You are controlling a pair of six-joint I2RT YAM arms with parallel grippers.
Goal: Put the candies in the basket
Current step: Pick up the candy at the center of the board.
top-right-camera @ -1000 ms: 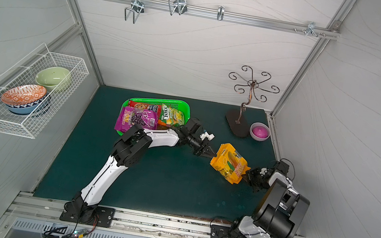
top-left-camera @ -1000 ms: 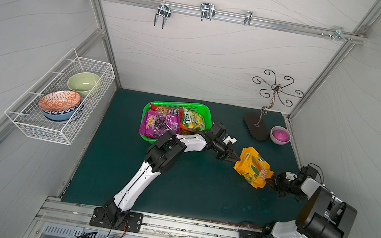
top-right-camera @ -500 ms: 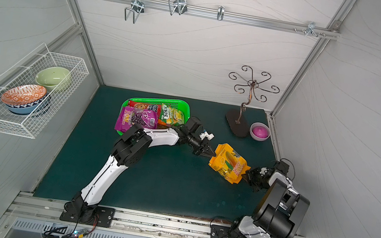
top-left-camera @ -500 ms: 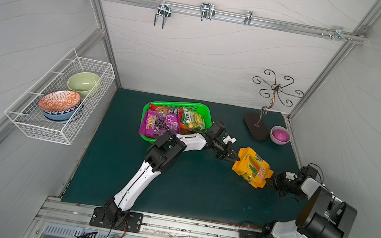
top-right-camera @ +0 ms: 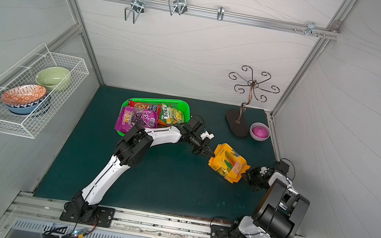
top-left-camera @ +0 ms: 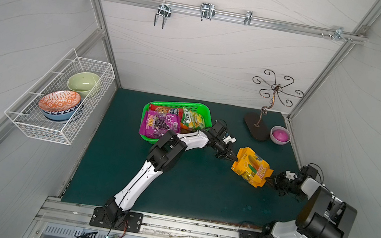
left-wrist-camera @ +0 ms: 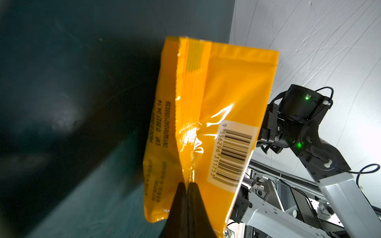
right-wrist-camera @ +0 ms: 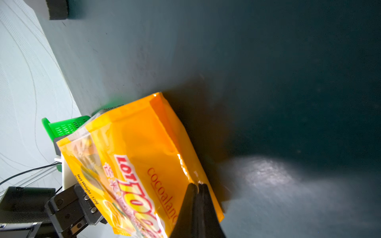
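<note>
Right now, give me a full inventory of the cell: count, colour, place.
yellow-orange bag: one, held between both grippers, right of the basket
green basket: one, bright green, back middle of the mat
bags in the basket: three clear, purple bag, red bag, green-yellow bag; more may be hidden
wire basket: one, white, on the left wall
bowls: pale green bowl and orange-patterned bowl, in the wire basket
stand: one, bronze wire, back right
small bowl: one, pink, beside the stand
hooks: four, silver, on the back rail
mat: one, dark green
left gripper: shut on the bag's edge
right gripper: shut on the opposite edge
</note>
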